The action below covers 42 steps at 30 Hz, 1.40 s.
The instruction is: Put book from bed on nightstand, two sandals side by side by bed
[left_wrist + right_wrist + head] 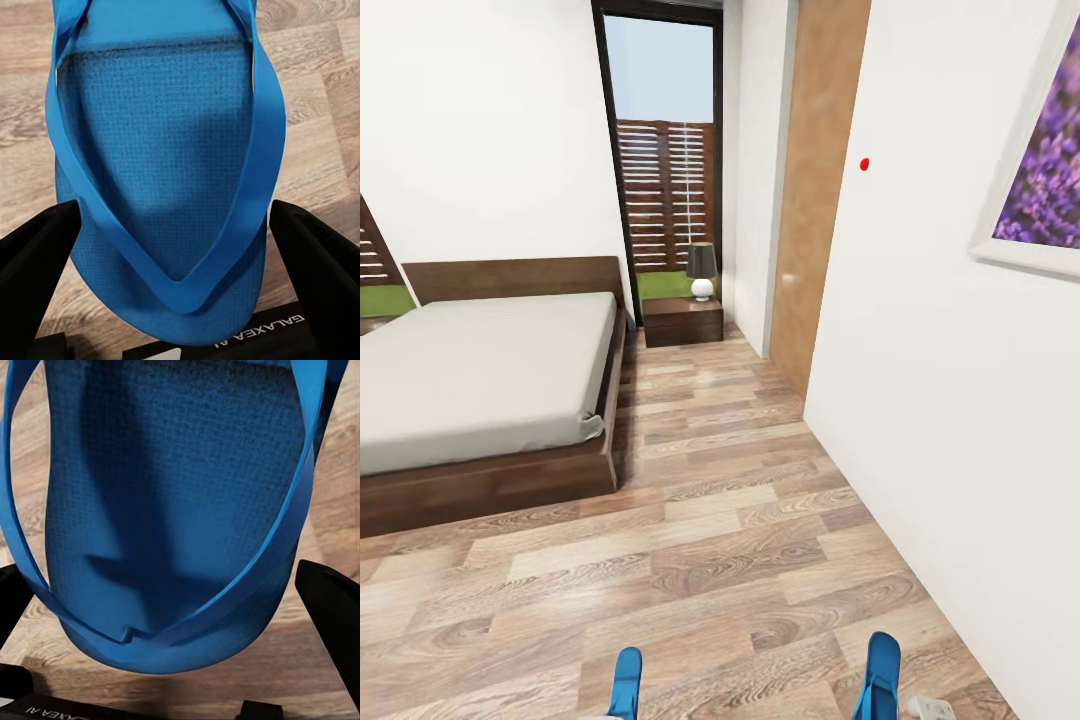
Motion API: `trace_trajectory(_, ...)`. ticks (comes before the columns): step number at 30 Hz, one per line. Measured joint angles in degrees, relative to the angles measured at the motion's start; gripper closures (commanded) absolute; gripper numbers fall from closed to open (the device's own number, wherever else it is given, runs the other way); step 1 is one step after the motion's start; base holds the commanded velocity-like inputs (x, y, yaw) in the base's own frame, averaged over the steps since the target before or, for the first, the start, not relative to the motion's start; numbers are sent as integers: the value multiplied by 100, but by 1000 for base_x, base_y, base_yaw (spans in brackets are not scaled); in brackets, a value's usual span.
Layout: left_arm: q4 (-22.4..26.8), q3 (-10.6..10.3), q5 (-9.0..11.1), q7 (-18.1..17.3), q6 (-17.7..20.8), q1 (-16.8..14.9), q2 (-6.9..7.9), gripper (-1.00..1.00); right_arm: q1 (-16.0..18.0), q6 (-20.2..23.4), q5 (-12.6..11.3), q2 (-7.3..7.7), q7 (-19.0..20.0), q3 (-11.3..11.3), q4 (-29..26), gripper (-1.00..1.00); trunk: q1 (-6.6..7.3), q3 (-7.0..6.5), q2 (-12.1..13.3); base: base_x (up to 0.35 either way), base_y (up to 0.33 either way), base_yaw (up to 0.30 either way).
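Two bright blue sandals stand up at the bottom edge of the head view, the left one (625, 683) and the right one (881, 675), both above the wood floor. In the left wrist view my left gripper (176, 225) is shut on a sandal (161, 150), with a black finger (37, 262) on each side of it. My right gripper (169, 585) is likewise shut on the other sandal (172, 495). The bed (480, 370) lies ahead at the left, its mattress bare where I can see it. A nightstand (683, 320) stands beyond the bed's far corner. The book is out of view.
A small lamp (702, 270) sits on the nightstand, in front of a tall dark-framed window (665, 150). A white wall with a framed purple picture (1045, 170) runs close along my right, with a brown door (815, 190) farther on. A strip of plank floor (710, 480) runs between bed and wall.
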<state>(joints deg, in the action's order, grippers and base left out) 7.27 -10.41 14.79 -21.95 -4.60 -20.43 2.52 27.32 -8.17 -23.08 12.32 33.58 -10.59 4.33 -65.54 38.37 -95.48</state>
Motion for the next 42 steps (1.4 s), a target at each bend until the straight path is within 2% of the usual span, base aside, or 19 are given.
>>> trace_trajectory(13, 0, 0, -1, 0, 0, 0, -1, 100, -1, -89, 1, 0, -26, 0, 4, 100, 2, 0, 0, 216, 0, 0)
trace_trajectory(24, 0, 0, 2, 0, 0, 0, 0, 100, 0, -100, 2, 0, -31, -1, 7, 100, 0, 0, 0, 19, 0, 1)
trace_trajectory(33, 1, -1, 2, 0, 0, 1, 1, 100, 1, -100, -7, -1, -23, 0, 8, 100, 0, 0, 0, 0, 0, 141)
trace_trajectory(42, 0, -2, -1, 0, 0, 0, -2, 100, 0, -100, 1, 0, 2, -2, 7, 100, 0, 25, 0, 0, 0, 22)
